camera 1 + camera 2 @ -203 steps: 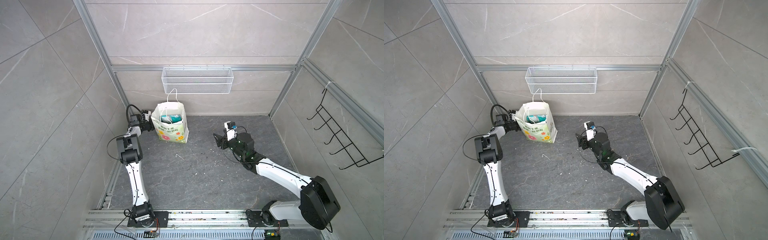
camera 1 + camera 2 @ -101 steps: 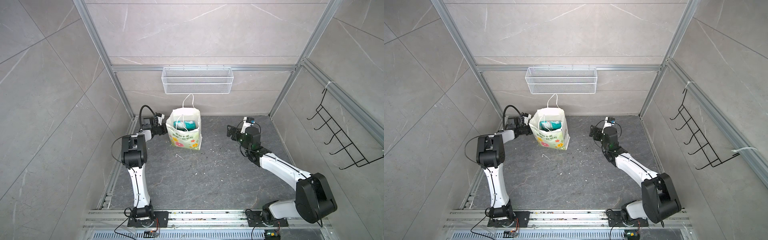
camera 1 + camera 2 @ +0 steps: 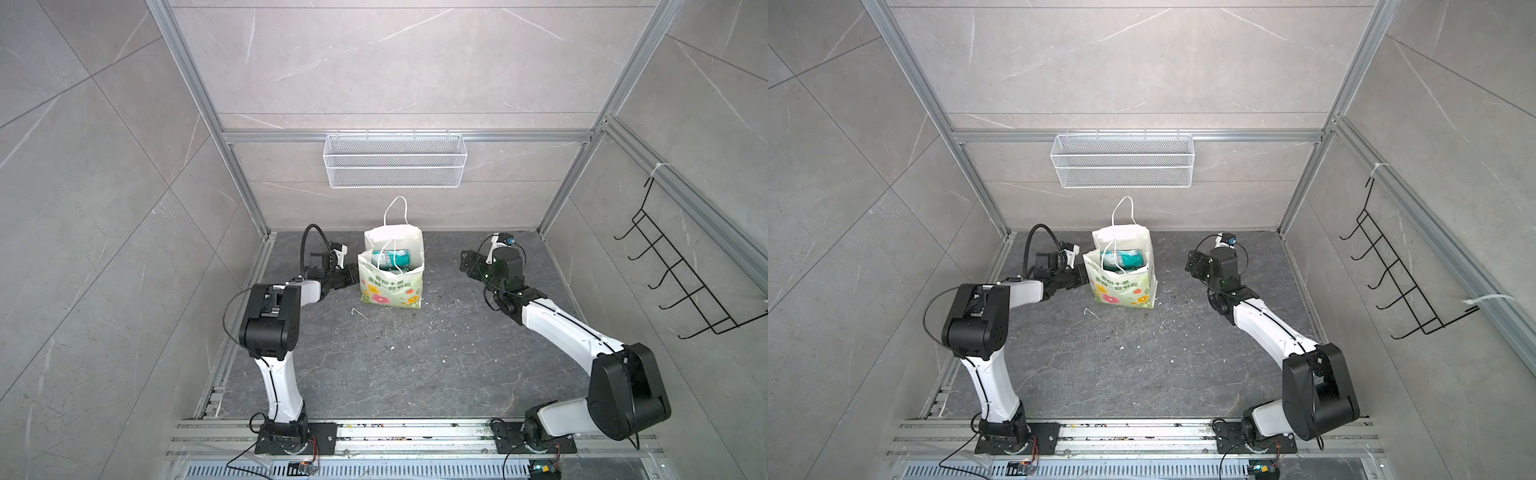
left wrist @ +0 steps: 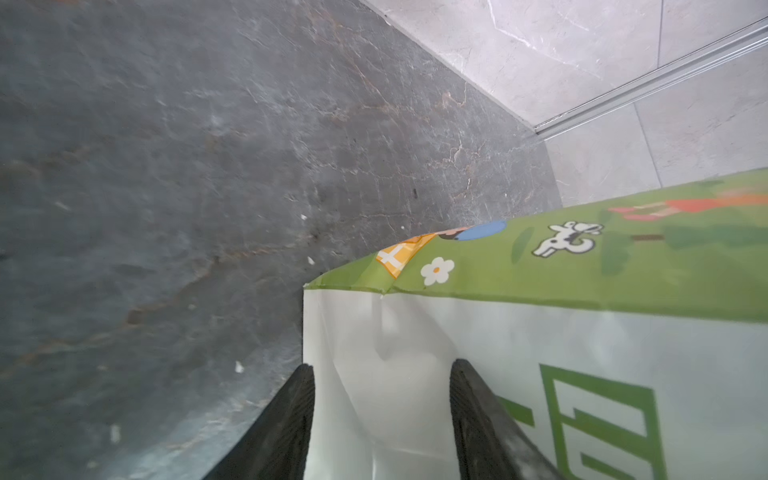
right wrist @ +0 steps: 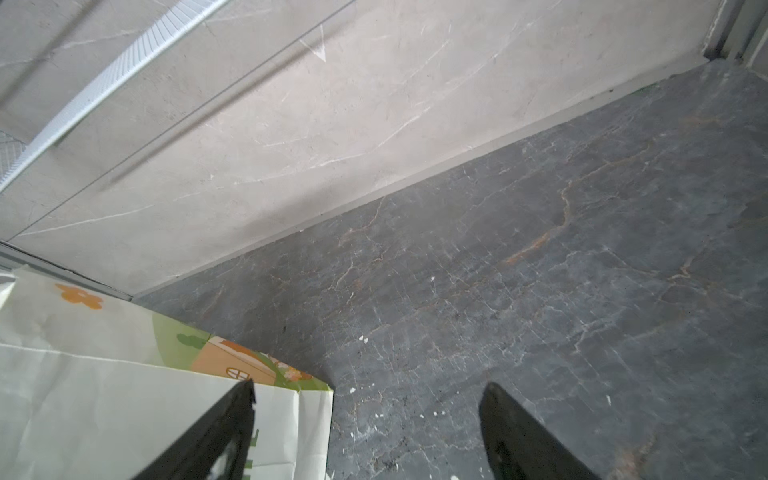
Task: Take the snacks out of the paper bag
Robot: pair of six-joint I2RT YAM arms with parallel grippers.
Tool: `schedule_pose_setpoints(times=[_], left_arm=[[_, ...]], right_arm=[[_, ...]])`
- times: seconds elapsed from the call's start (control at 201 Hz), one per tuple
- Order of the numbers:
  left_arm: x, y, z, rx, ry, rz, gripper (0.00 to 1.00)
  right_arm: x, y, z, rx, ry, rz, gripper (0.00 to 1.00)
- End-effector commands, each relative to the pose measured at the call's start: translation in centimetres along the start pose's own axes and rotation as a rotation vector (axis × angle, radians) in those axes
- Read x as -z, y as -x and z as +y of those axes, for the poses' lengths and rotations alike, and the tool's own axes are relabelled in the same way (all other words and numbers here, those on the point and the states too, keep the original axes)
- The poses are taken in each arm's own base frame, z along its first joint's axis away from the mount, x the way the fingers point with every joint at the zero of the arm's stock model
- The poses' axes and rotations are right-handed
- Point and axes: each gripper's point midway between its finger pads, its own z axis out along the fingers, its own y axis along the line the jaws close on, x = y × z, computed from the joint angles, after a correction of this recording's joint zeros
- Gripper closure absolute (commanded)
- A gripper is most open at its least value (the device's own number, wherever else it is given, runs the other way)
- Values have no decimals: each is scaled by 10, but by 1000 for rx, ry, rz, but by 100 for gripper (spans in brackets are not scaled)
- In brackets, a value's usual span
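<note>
The white paper bag (image 3: pixel 390 282) (image 3: pixel 1125 286) with flower print stands upright near the back wall, mouth open. Inside it the snacks show as a teal packet (image 3: pixel 394 257) (image 3: pixel 1128 258); any others are hidden. My left gripper (image 3: pixel 353 274) (image 3: pixel 1081 279) is at the bag's left side. In the left wrist view this gripper (image 4: pixel 380 382) has its jaws part open at the bag's folded white side panel (image 4: pixel 540 332). My right gripper (image 3: pixel 467 264) (image 3: pixel 1194 264) hangs open to the right of the bag, apart from it. The right wrist view shows floor and a corner of the bag between the right gripper's (image 5: pixel 370 415) jaws, with the rest of the bag (image 5: pixel 124 395) off to one side.
A white wire mesh basket (image 3: pixel 395 166) (image 3: pixel 1123 166) hangs on the back wall above the bag. A black hook rack (image 3: pixel 681 274) (image 3: pixel 1391 266) sticks out from the right wall. Small white crumbs (image 3: pixel 390 347) lie scattered on the dark stone floor.
The bag and my left gripper have travelled together from the left wall toward the middle of the back. My right gripper has moved to the right, but the bag has come nearer to it.
</note>
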Motion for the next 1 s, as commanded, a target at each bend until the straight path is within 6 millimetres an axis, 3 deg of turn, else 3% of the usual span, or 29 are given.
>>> schedule_pose_setpoints(times=[0.0, 0.393, 0.577, 0.652, 0.771, 0.916, 0.995], left_arm=[[3, 15, -39, -64, -16, -90, 46], [-10, -27, -99, -68, -6, -100, 46], [-2, -21, -100, -131, 51, -118, 46], [12, -9, -101, -184, 115, -140, 41], [52, 26, -118, -271, 162, -212, 34], [105, 66, -162, -429, 220, -215, 30], [132, 85, -190, -475, 222, -223, 28]], right_arm=[[-1, 3, -3, -14, -13, 18, 14], [18, 33, -29, 39, -40, -7, 12], [23, 49, -26, 96, -21, 17, 11], [26, 51, -12, 148, 39, 40, 10], [32, 47, 14, 207, 184, 86, 11], [34, 40, 35, 199, 279, 199, 18], [30, 36, 30, 176, 242, 246, 21]])
